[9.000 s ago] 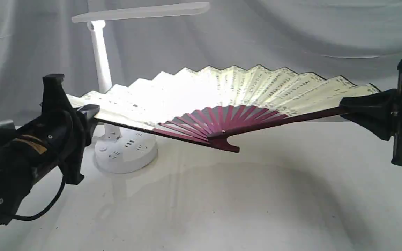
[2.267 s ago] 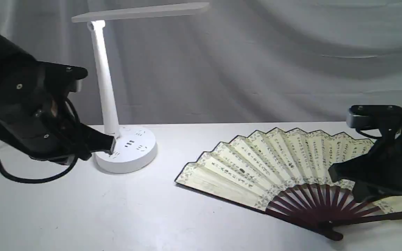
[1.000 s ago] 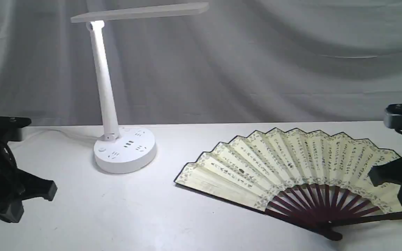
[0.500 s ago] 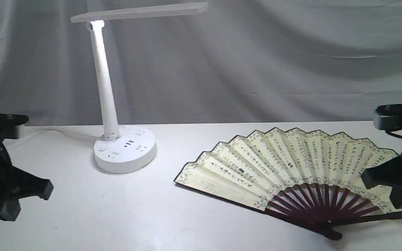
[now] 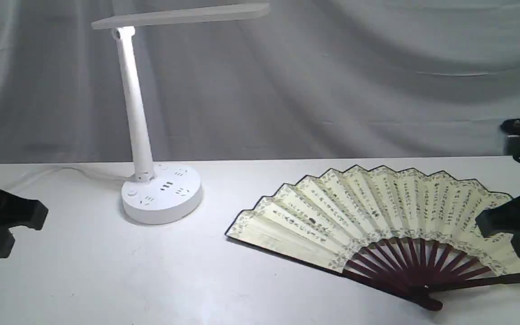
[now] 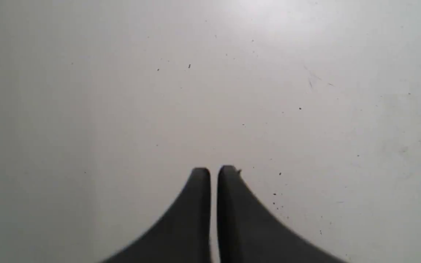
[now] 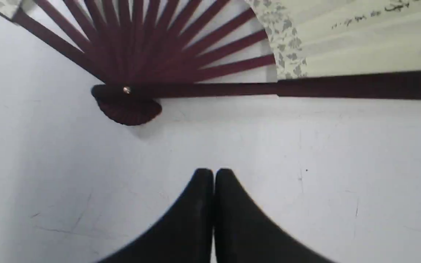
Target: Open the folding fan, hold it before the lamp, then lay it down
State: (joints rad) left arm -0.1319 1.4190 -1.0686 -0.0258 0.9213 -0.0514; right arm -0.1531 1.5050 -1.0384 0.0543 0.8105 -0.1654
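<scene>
The folding fan lies spread open and flat on the white table, right of centre, its maroon ribs meeting at the pivot near the front edge. The white lamp stands at the back left, its bar head over the table. My left gripper hangs shut and empty at the far left edge, well away from the fan; in the left wrist view its fingers touch over bare table. My right gripper is shut and empty above the fan's right end; the right wrist view shows it clear of the lower guard.
A grey cloth backdrop hangs behind the table. A thin white cable runs from the lamp's base toward the left. The white tabletop stretches between lamp and fan.
Both arms have come down and drawn outward toward the view's edges. The fan has been set down on the table and the lamp has not moved.
</scene>
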